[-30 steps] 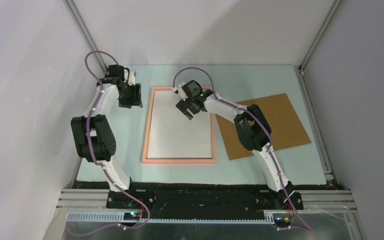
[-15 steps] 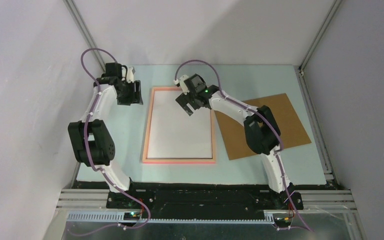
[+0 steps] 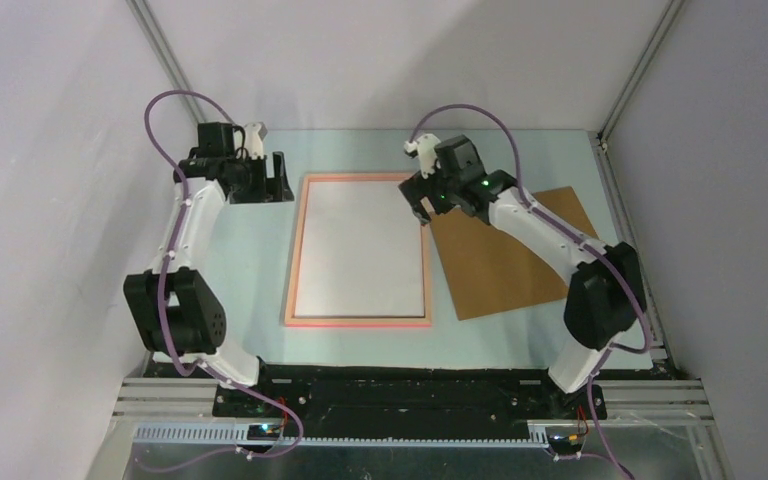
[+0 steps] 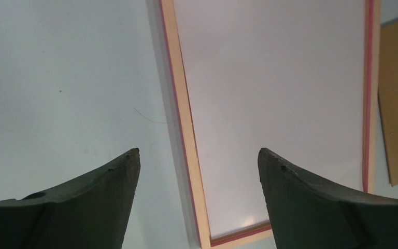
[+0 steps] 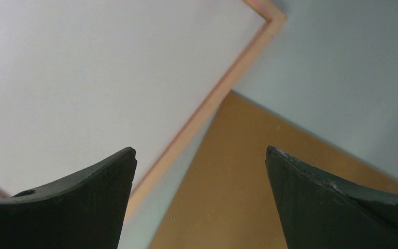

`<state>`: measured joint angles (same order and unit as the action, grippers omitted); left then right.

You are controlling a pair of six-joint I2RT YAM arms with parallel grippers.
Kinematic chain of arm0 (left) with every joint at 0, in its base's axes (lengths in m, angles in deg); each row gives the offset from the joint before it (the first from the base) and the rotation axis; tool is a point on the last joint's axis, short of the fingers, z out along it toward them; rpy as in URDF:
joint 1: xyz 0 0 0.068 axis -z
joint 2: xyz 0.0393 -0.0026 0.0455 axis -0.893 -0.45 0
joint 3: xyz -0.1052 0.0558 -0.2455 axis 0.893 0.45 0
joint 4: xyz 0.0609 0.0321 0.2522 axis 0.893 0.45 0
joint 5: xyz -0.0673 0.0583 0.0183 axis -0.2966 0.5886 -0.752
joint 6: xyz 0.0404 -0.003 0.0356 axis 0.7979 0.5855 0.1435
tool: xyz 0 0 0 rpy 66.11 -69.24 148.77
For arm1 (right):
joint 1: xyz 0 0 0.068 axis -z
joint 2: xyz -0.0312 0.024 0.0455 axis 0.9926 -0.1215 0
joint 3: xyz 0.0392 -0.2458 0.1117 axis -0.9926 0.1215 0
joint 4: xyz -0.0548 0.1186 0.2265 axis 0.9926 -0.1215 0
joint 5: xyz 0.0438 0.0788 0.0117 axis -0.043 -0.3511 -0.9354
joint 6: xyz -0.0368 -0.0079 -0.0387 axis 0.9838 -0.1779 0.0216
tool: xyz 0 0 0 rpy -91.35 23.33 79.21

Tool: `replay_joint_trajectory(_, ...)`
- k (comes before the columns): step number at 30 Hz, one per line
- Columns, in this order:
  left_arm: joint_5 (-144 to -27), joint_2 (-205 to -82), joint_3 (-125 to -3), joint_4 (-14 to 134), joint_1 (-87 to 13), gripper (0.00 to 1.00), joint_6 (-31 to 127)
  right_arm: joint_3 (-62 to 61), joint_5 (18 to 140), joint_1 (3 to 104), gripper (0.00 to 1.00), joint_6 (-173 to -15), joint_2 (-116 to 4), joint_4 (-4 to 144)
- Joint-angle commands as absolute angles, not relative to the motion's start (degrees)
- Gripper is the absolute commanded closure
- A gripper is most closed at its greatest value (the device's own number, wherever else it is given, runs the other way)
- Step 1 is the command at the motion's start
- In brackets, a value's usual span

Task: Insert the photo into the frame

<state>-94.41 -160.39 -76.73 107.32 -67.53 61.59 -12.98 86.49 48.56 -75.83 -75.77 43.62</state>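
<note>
Evidently both effectors were empty: the left gripper [image 4: 198, 151] hung wide open near the far left corner of the frame [image 3: 298, 250], and the right gripper [image 5: 201, 149] hung wide open near its far right corner. The photo [image 3: 360, 245] lay flat, white back up, inside the salmon border, so insertion appeared done. The brown backing board [image 3: 520, 250] lay beside the frame, not yet fitted.

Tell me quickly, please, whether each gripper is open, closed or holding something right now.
Left gripper: open, holding nothing.
Right gripper: open, holding nothing.
</note>
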Motion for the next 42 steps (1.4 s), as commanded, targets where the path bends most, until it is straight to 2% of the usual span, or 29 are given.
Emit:
replay_joint_trajectory(1, -97.16, -155.33, -75.58, 106.28, -66.73, 0.09, 61.98, -4.77, 82.32, 50.83, 0.01, -73.38, -69.24, 45.82)
replay_joint_trajectory(9, -95.60, -150.11, -71.61, 104.66, -63.88, 0.04, 63.72, 5.52, 81.75, 55.69, 0.01, -71.14, -68.48, 48.76)
replay_joint_trajectory(17, -93.76, -147.68, -68.40, 103.19, -60.38, 0.04, 64.04, 7.47, 82.54, 55.95, 0.03, -70.38, -74.64, 51.46)
replay_joint_trajectory(29, -93.42, -147.38, -67.84, 102.39, -59.86, 0.04, 64.32, 6.61, 90.49, 51.23, 0.04, -68.26, -81.17, 55.74)
replay_joint_trajectory(42, -93.28, -147.74, -67.96, 102.36, -59.29, 0.05, 63.89, -3.98, 91.40, 46.70, 0.04, -71.68, -87.67, 49.63)
